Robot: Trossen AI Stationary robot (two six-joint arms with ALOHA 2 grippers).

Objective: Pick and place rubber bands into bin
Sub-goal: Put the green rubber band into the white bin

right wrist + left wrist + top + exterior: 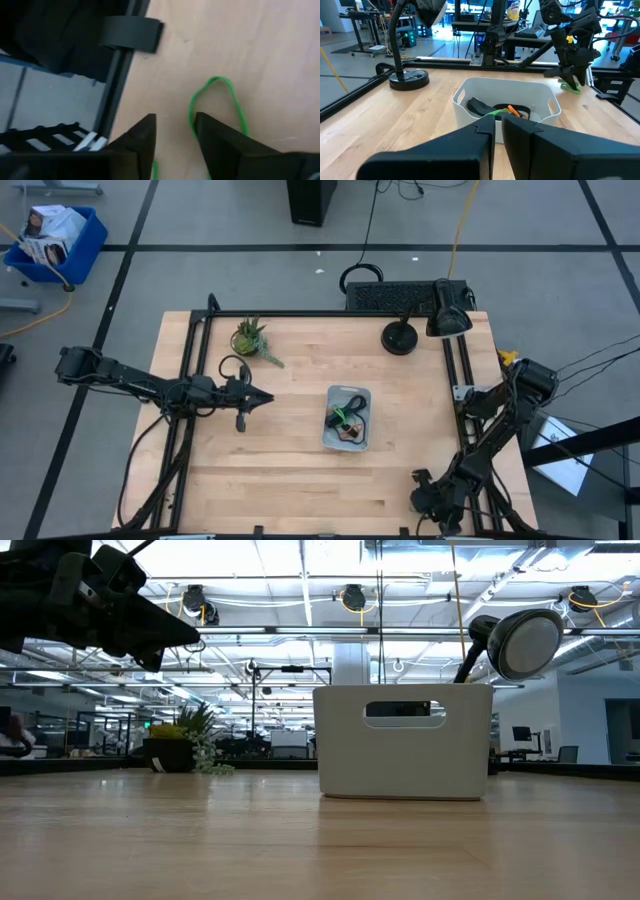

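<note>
The pale bin [329, 408] stands at the table's middle; it also shows in the low view [400, 760]. Dark, orange and green rubber bands [506, 109] lie inside it [346, 422]. My left gripper [268, 397] hovers shut and empty to the bin's left, above the table [498, 125]. My right gripper [426, 498] is open, low over the table near the front right edge. A green rubber band [191, 106] lies flat on the wood there, one side of its loop running in between the two fingers [175, 119]. My right gripper points down with a finger on either side of one strand of the green band [193, 125]. The right finger hides where the strand runs, and I cannot tell whether a finger touches it. The band lies flat on the table.
A potted plant [250, 338] stands at the far left of the table. A black desk lamp [400, 336] stands at the far right with its head [448, 320] over the edge. Black frame rails [190, 360] run along the table's left and right sides.
</note>
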